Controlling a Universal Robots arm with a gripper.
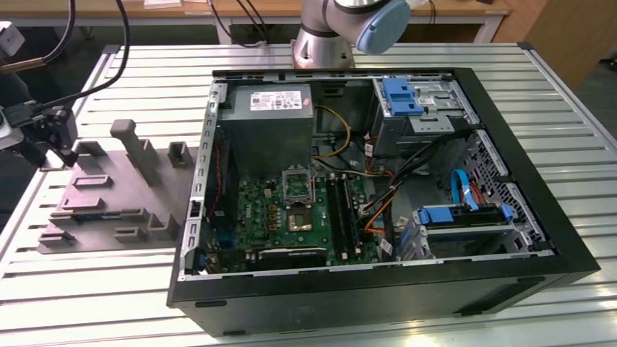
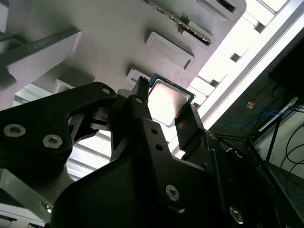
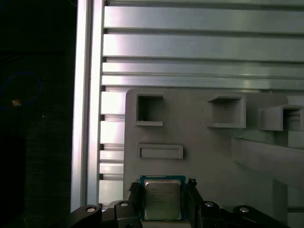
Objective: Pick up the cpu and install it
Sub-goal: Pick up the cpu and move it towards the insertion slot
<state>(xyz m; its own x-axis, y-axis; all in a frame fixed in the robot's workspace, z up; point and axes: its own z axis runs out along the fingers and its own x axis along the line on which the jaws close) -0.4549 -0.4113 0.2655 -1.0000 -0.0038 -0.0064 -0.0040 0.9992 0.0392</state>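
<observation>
Cpu (image 3: pixel 162 202) clamped in gripper (image 3: pixel 163 186), at grey fixture (image 3: pixel 204 156), slatted table (image 3: pixel 190 47) beneath

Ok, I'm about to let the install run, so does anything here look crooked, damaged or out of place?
Nothing stands out. In the first wrist view the cpu sits square at the gripper, over the grey holder tray, with no visible damage on its metal top.
</observation>
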